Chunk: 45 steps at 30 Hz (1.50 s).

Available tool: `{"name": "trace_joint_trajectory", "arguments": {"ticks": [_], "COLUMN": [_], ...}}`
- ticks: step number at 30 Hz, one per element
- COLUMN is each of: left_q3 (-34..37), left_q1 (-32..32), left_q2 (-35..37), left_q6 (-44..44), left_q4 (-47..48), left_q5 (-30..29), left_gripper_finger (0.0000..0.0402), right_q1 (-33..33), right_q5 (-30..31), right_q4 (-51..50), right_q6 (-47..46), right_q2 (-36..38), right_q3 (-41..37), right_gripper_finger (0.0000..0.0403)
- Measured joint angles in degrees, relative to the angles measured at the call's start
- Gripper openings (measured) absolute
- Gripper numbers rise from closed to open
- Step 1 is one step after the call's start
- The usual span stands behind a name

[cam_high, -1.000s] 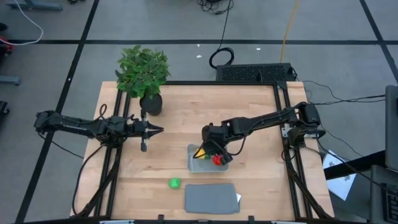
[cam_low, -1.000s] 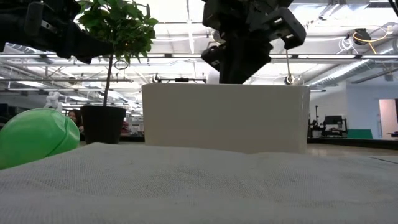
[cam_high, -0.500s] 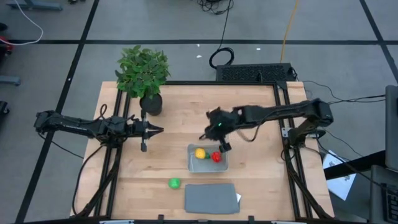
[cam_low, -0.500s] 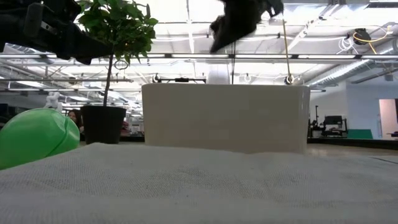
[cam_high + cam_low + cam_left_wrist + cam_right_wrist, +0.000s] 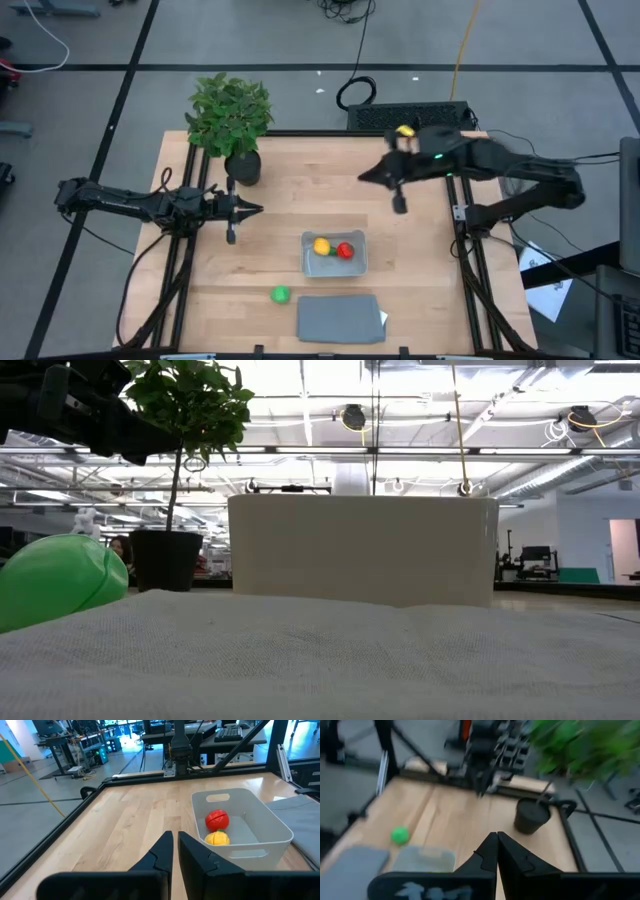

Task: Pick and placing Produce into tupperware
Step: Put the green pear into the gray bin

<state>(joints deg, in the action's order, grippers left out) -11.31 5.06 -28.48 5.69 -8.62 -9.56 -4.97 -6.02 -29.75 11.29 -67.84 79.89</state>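
While the yellow piece (image 5: 321, 245) and the red piece (image 5: 346, 251) lie side by side inside the tray (image 5: 334, 265), the green piece (image 5: 280, 294) rests on the desk (image 5: 290, 190) left of the tray, just beside the lid (image 5: 339, 318). The right claw (image 5: 365, 176) hangs above the far right of the desk, fingers closed, holding nothing. The left claw (image 5: 254, 209) waits at the left near the plant (image 5: 230, 115), fingers together and empty.
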Motion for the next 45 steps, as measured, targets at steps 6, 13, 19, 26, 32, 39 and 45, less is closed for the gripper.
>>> {"name": "trace_joint_trajectory", "arguments": {"ticks": [6,13,19,26,32,39,45], "left_q3": [0.0,0.0,0.0,0.0,0.0,0.0,0.0], "left_q1": [0.0,0.0,0.0,0.0,0.0,0.0,0.0], "left_q2": [0.0,0.0,0.0,0.0,0.0,0.0,0.0], "left_q6": [0.0,0.0,0.0,0.0,0.0,0.1,0.2], "left_q4": [0.0,0.0,0.0,0.0,0.0,0.0,0.0], "left_q5": [0.0,0.0,0.0,0.0,0.0,0.0,0.0], "left_gripper_finger": [0.0031,0.0031,0.0031,0.0031,0.0031,0.0031,0.0031], "right_q1": [-2.0,-2.6,-2.5,-2.6,-2.9,-2.9,-2.9], "right_q5": [0.1,1.3,10.0,9.2,11.4,13.5,13.4], "right_q4": [1.9,9.9,12.3,18.7,21.8,37.3,45.4], "right_q6": [-3.5,-9.1,-13.3,-16.6,-17.4,-15.9,-14.6], "right_q2": [8.1,22.3,32.4,41.3,43.1,43.5,44.1], "right_q3": [-3.7,-16.2,-27.9,-42.7,-51.2,-61.0,-66.6], "right_gripper_finger": [0.0,0.0,0.0,0.0,0.0,0.0,0.0]}}
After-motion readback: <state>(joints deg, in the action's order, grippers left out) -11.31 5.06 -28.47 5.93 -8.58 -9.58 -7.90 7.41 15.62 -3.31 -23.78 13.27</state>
